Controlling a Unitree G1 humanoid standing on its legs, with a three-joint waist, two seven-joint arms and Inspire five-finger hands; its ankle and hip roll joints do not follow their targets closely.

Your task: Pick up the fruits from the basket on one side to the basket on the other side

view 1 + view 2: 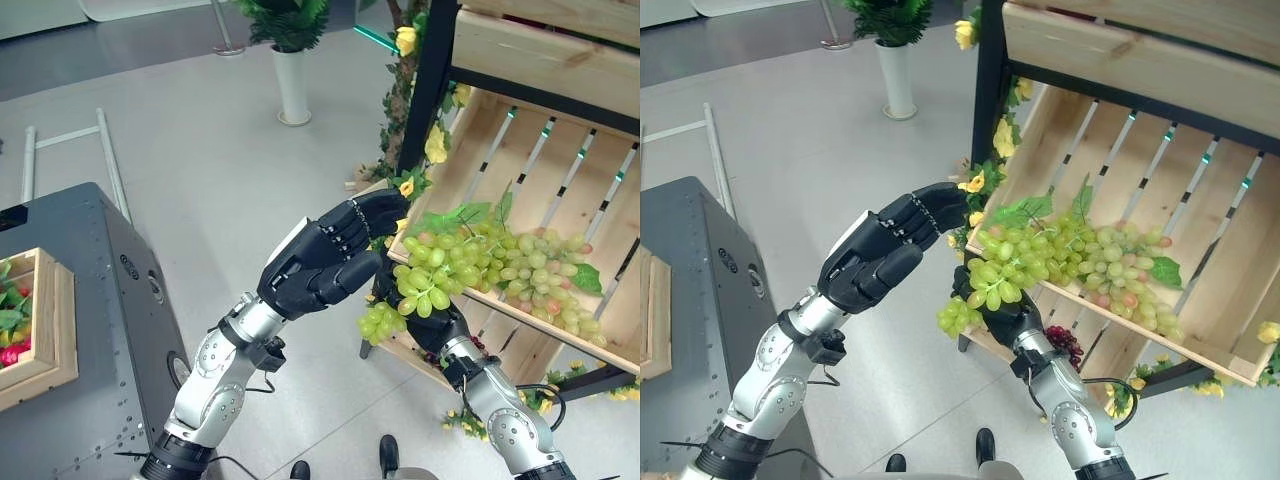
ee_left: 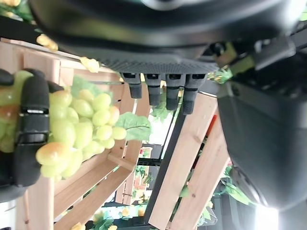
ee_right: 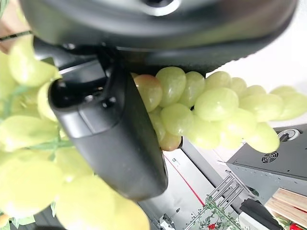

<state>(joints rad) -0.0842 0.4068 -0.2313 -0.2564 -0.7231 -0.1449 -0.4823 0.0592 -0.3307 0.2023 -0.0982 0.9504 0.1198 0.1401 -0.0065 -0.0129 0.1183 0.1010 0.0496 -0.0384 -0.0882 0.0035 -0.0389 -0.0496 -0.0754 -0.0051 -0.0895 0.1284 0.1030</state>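
Note:
A big bunch of green grapes (image 1: 430, 275) hangs over the front edge of a tilted wooden crate (image 1: 560, 170), with more green grapes and leaves lying inside it. My right hand (image 1: 440, 328) comes up from below and is shut on the bunch. In the right wrist view its thumb (image 3: 110, 134) lies across the grapes (image 3: 216, 105). My left hand (image 1: 320, 255) hovers just left of the bunch, open and holding nothing. The left wrist view looks past its fingers (image 2: 158, 91) at the held grapes (image 2: 81, 124).
On a grey case (image 1: 100, 300) at the left stands a second wooden box (image 1: 50, 340) with red and green fruit. The crate sits in a black frame (image 1: 425, 90) decked with yellow flowers. A potted plant (image 1: 290, 60) stands on the floor behind.

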